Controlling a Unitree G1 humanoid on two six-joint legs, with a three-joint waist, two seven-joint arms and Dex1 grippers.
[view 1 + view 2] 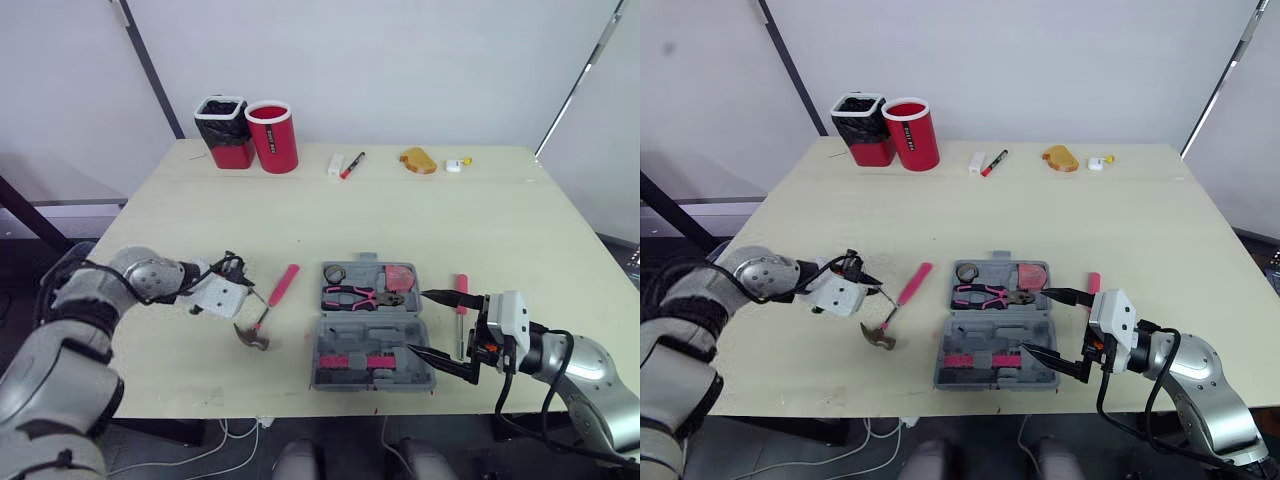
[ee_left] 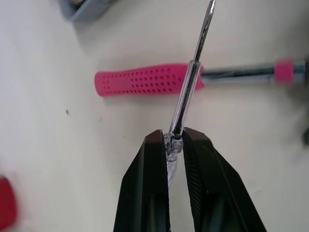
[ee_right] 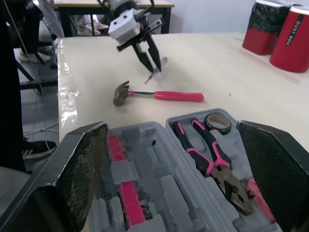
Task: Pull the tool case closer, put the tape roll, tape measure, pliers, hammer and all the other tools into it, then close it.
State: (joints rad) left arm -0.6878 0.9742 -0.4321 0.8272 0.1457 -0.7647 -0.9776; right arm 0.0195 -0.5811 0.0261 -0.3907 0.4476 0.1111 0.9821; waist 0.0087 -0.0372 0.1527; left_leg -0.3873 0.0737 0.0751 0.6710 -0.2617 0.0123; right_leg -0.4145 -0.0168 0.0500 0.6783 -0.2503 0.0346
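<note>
Grey tool case is lying open near the table edge, right gripper spreading wide beside it. Near the hammer, left gripper is pinching a clear-handled screwdriver; setting it down on the table is likely coming next.

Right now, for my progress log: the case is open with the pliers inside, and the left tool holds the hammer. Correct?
Not quite. The left tool holds a clear screwdriver, as the left wrist view shows; the hammer lies on the table. The rest stands.
</note>
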